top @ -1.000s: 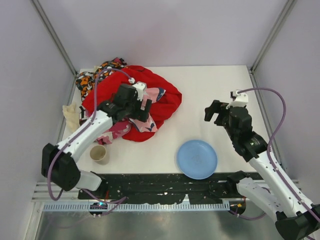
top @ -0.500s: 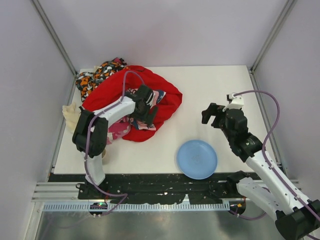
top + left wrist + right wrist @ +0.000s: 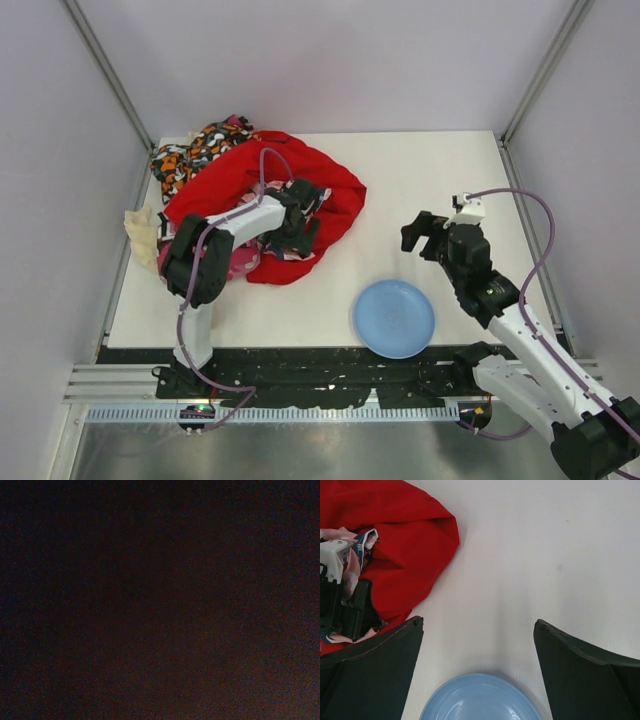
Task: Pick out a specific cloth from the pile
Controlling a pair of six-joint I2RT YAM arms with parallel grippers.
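Note:
The pile lies at the back left: a big red cloth (image 3: 335,195), a black-and-orange print (image 3: 185,155), a pale pink patterned cloth (image 3: 292,247) and a magenta floral one (image 3: 240,262). A small pale whitish rag (image 3: 141,228) lies apart at the table's left edge, beside the pile. My left gripper (image 3: 301,226) is pressed down into the pink patterned cloth on the red one. Its wrist view is fully dark, so its jaws do not show. My right gripper (image 3: 421,233) is open and empty above bare table, right of the pile. The red cloth also shows in the right wrist view (image 3: 405,540).
A light blue plate (image 3: 395,318) sits at the front middle, just below my right gripper, and shows in the right wrist view (image 3: 480,700). The white table (image 3: 430,170) is walled by grey panels left, right and behind.
My left arm has folded in, and its gripper has moved right across the pile onto the pink patterned cloth. My right gripper has drifted slightly left and nearer.

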